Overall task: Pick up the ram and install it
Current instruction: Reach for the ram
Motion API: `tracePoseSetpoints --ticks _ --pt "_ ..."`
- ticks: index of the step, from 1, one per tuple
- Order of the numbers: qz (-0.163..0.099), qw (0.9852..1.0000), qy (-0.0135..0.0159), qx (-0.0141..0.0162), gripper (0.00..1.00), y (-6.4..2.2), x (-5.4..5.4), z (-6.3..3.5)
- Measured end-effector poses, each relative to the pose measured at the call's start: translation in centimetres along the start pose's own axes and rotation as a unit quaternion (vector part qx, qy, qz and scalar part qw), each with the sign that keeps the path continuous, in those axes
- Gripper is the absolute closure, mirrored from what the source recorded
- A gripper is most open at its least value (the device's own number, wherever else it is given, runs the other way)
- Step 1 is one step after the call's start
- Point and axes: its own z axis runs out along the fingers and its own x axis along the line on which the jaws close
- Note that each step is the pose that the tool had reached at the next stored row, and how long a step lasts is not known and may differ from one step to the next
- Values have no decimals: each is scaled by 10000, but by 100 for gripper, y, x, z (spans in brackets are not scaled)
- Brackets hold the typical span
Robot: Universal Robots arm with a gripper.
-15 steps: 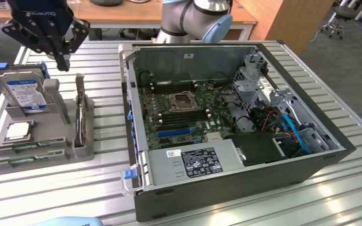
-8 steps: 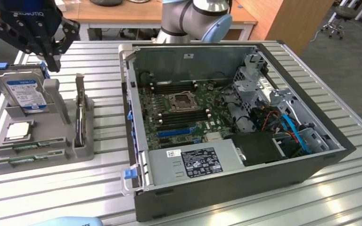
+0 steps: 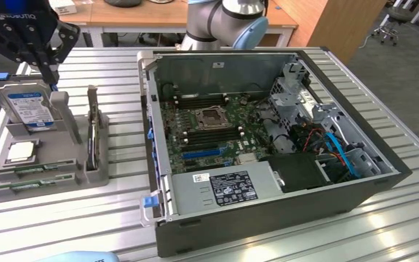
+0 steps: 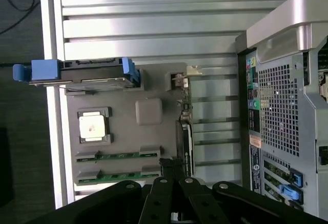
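While tool point(image 3: 52, 83) hung upper left: pressed together, pinching nothing.
Ram point(image 3: 46, 168): slotted in grey tray point(image 3: 58, 146), lower left, on worktop point(image 3: 85, 218).
Risk: thin ram might slip or jam in its slot.

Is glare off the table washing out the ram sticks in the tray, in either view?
Wrist view: glare streaks the table slats beside the tray, yet both ram sticks lie evenly lit. Exterior view: the table slats shine toward the exterior view's right, the ram sticks sit in soft light with no hard shadow across them.
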Motion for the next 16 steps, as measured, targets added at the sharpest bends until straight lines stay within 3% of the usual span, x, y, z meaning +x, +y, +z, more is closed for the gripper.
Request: tracePoseSetpoints --ticks 16 --pt "0 10000 0 0 90 -26 341 11"
